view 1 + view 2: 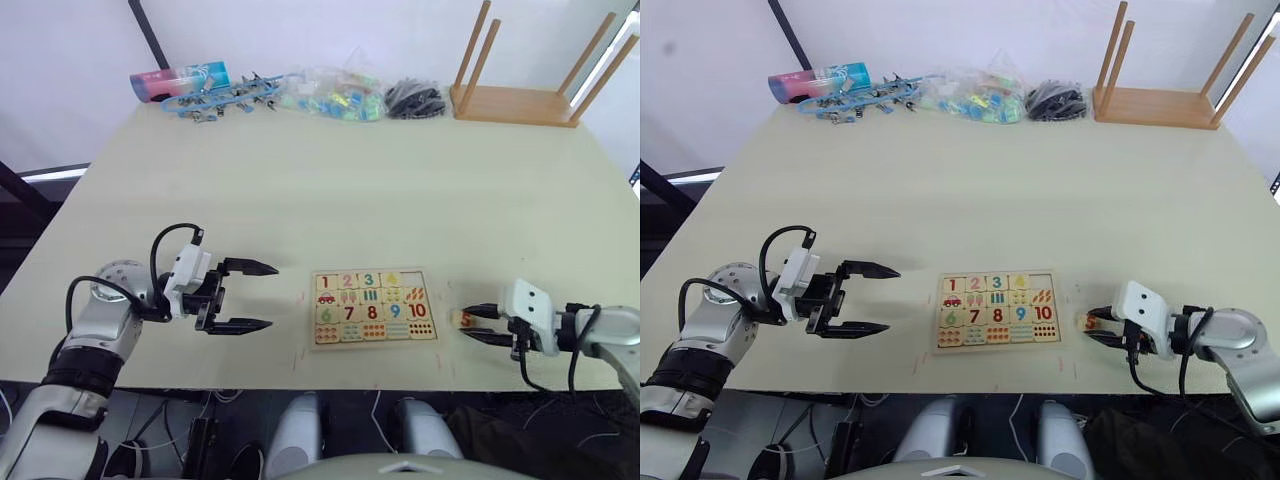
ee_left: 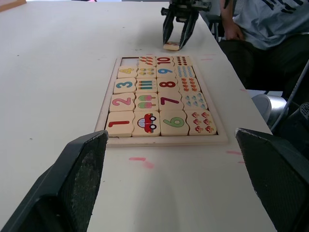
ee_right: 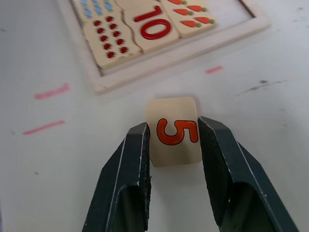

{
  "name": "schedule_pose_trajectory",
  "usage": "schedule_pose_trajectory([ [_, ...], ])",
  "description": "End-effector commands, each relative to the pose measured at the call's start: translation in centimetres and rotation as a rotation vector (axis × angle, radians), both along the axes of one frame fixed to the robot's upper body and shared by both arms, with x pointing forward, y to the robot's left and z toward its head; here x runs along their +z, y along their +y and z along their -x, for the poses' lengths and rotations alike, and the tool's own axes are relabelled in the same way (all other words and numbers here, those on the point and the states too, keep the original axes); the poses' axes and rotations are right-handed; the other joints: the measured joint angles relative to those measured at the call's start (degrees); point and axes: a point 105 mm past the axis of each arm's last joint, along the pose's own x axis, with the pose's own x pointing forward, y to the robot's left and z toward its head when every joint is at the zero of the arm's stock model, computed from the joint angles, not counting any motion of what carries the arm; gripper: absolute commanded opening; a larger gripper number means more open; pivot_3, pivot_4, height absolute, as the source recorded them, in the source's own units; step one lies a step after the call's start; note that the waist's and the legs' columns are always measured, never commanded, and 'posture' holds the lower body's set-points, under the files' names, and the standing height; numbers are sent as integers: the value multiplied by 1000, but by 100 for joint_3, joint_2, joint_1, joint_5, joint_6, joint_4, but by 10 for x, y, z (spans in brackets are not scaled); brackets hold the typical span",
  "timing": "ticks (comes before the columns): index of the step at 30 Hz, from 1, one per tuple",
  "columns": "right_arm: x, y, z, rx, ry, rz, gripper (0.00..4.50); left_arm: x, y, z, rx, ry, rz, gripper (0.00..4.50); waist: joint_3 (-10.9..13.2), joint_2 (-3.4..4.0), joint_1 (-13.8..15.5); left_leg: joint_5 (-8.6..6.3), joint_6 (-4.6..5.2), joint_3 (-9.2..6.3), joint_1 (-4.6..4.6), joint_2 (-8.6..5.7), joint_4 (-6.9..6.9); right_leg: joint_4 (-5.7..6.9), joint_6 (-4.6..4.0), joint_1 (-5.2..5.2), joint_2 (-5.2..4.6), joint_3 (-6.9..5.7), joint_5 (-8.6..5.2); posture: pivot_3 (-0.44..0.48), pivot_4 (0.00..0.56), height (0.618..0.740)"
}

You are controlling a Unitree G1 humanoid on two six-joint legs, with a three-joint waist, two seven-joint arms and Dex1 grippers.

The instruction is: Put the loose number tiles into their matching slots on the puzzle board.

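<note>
Table (image 1: 330, 190): carries all items. Puzzle board (image 1: 374, 275) lies flat between the two grippers, just ahead of the right gripper's fingertips, well ahead of the left one's. Tiles 1–4 sit in their row; the slot (image 2: 128, 61) at the row's end, nearest the right gripper, is bare, presumably for the 5.

L gripper (image 1: 241, 296): jaws wide, empty, hovering off the board's near edge; prob. parked clear so the R arm can work.

R gripper (image 3: 174, 140): jaws narrow, one finger on each side of the 5 tile (image 3: 175, 129), which lies flat on the table just outside the board rim. Contact looks made; lift not yet begun, judging by the tile's flat pose.
</note>
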Motion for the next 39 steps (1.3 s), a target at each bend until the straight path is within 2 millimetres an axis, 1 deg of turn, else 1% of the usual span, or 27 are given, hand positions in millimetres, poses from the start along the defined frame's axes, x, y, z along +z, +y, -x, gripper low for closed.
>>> schedule_pose_trajectory([
  [1,18,8,-6,38,-39,34,904,7,-1,3,-33,-36,18,4500,0,0,0,0,0,0,0,0,0,0,0,0,0,0,0,0,150,737],
  [5,34,18,-22,38,-97,103,904,8,-1,4,-27,-45,29,4500,3,4,-9,0,0,0,-1,1,0,0,0,-1,0,0,0,0,150,737],
  [8,44,29,-27,87,-113,157,904,8,-2,5,-23,-50,40,4500,3,4,-7,0,0,0,-8,2,0,1,-1,-12,0,0,0,0,150,737],
  [12,51,41,-33,131,-97,226,904,8,-3,6,-21,-53,51,4500,4,5,3,0,0,2,-16,2,1,2,0,-21,-3,1,0,0,150,737],
  [21,58,60,-45,160,-67,346,904,8,-5,9,-15,-60,66,4500,5,6,-12,0,0,3,-27,2,1,3,0,-34,-5,0,1,0,150,737],
  [25,64,70,-54,156,-57,392,904,7,-7,12,-13,-58,75,4500,5,6,-29,0,0,4,-32,3,1,7,-1,-50,-5,0,0,0,150,737],
  [28,66,74,-57,150,-51,413,904,6,-7,12,-7,-58,77,4500,3,5,-7,2,-2,-3,-88,1,20,30,0,-101,-5,-4,1,0,150,737],
  [30,67,77,-58,149,-50,424,904,6,-7,12,-2,-59,79,4500,4,5,-2,3,-2,3,-100,-3,24,38,1,-116,-8,-3,2,0,150,737],
  [35,67,86,-64,144,-55,461,904,5,-8,14,7,-59,87,4500,3,5,-21,2,-1,11,-95,-3,25,51,0,-120,-10,-6,1,0,150,737],
  [39,64,94,-67,153,-51,480,904,5,-9,16,10,-60,90,4500,3,5,-24,2,-1,12,-95,-3,25,53,0,-122,-9,-9,1,0,150,737],
])
